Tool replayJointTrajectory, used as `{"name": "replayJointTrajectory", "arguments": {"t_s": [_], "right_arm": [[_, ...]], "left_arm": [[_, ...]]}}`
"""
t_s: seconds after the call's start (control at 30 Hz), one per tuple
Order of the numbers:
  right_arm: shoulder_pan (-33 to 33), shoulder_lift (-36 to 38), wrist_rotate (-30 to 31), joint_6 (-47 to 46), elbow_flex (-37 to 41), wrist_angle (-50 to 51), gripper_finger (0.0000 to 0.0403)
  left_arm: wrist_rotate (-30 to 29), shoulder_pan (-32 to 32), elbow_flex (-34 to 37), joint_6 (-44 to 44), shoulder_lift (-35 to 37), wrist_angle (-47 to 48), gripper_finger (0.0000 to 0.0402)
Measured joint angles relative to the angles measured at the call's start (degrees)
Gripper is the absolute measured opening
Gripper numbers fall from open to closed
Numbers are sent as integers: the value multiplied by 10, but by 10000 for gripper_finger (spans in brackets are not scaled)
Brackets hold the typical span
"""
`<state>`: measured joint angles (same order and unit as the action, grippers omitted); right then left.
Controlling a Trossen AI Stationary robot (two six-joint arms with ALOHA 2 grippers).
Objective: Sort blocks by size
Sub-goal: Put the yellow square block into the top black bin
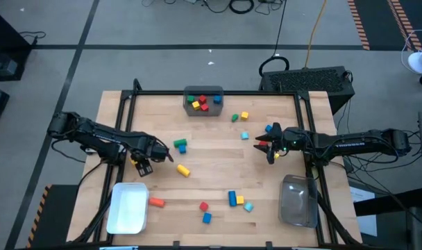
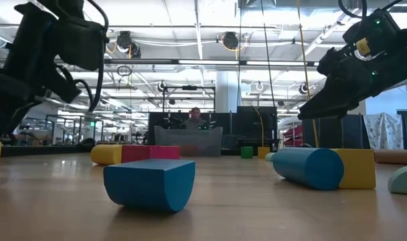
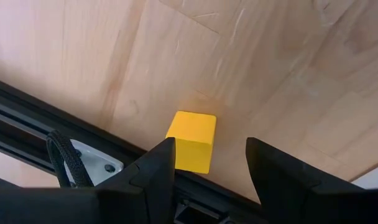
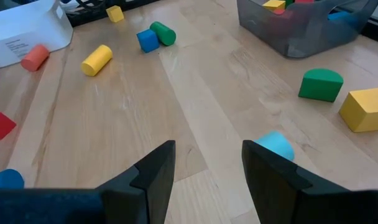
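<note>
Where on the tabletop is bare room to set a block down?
The widest bare patch lies mid-table, between the yellow cylinder, cyan block and red block. Also open: between the grey bin and left frame. Crowded beside the blue-yellow-cyan cluster.

The light wooden table [image 1: 218,173] carried three bins: a grey bin [image 1: 203,101] at the far middle edge, a white bin [image 1: 128,207] near left, a clear bin [image 1: 298,201] near right. Loose blocks lay scattered on the wood: a green and blue pair [image 1: 180,145] left of centre, a yellow cylinder [image 1: 183,170] nearer, an orange cylinder [image 1: 156,202] beside the white bin, a small yellow cube [image 3: 191,140] at the left edge, and a blue bar [image 1: 232,198] near centre-right.
</note>
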<state>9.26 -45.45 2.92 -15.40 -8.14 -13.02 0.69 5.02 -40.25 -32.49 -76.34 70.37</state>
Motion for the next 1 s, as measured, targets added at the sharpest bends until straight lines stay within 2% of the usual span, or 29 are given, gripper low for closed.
{"name": "replayJointTrajectory", "arguments": {"t_s": [0.13,0.37,0.43,0.63,1.0], "right_arm": [[0,0,0,0,0,0,176],[0,0,1,0,0,-12,176],[0,0,1,0,0,-19,176],[0,0,1,0,0,-27,176],[0,0,0,0,0,-22,176]], "left_arm": [[0,-1,0,-2,-4,-2,198],[2,-2,-13,-2,-31,-66,198],[2,-3,-22,2,-43,-48,198],[33,-34,-53,9,-90,86,198],[34,-63,-53,101,-185,66,198]]}}
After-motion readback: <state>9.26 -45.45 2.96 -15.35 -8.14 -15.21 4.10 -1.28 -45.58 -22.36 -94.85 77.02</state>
